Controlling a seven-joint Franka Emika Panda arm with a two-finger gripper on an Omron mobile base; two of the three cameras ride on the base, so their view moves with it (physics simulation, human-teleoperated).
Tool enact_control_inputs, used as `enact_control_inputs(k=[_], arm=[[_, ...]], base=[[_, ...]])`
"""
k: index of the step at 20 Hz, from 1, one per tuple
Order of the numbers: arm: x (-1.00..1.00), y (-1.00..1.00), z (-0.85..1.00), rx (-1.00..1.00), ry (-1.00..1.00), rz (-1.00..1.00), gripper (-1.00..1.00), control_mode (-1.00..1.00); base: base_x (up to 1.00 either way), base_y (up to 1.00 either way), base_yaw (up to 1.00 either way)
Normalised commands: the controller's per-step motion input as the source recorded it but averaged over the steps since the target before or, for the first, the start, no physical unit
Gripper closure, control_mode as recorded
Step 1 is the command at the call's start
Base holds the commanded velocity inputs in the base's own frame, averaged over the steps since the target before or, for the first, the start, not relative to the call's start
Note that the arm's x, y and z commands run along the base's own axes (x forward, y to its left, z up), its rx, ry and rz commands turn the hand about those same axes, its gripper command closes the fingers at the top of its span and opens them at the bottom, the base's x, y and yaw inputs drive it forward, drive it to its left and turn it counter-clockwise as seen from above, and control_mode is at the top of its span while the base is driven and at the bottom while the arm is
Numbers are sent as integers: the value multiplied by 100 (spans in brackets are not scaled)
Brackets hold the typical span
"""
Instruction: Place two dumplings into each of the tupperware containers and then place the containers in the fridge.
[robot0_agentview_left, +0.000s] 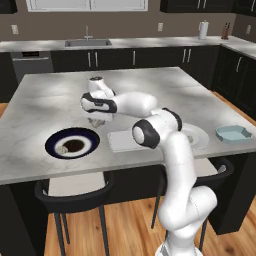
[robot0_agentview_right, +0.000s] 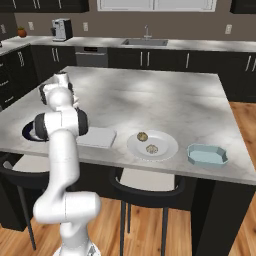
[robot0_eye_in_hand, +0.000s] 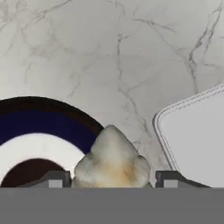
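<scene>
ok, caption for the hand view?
Gripper shut on a dumpling, between blue plate and white container.

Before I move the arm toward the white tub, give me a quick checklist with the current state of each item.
1. Beige dumpling sits between the end effector fingertips: ok.
2. Dumpling lifted off the dark-blue round plate: cannot tell from the hand view.
3. Translucent white rectangular tub lies close beside the plate, open side up: ok.
4. Marble counter between plate and tub free of obstacles: ok.
5. One dumpling left on the blue plate: ok.
6. Two dumplings on the pale round plate, light blue tub beside it: ok.
</scene>
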Motion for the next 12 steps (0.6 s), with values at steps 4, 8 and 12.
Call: enact_control_inputs(k=[4,8,12], arm=[[-10,-100,4,13,0,-32,100,-100],[-36,-100,-23,3,0,-30,100,-100],[-62,-100,-8,3,-1,-26,100,-100]], base=[[0,0,0],[0,0,0],[0,0,0]])
